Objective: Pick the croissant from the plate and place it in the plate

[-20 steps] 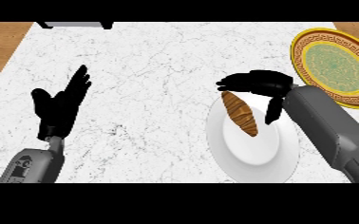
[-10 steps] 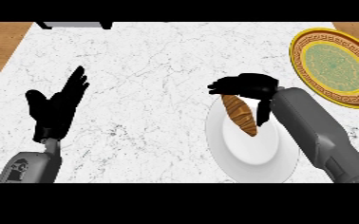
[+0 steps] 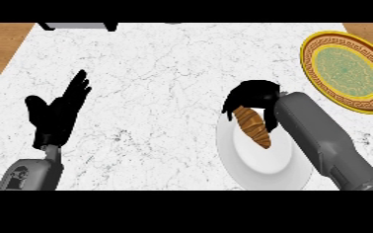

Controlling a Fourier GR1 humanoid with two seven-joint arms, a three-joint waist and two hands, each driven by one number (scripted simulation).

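Golden-brown ridged croissant (image 3: 253,128), tapered

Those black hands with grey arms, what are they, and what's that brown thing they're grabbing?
They belong to a robot shaped a bit like a person. The picture is taken from its head, looking straight down at a white marble counter, so you only see its arms coming in from the bottom.

The brown thing is a croissant lying on a white plate. The right hand is bent over the croissant's top end, with its fingers curling round it, ready to pick it up. The croissant looks like it is on the plate for now.

The left hand is just resting open at the left, fingers up. At the top right is a gold and green plate.
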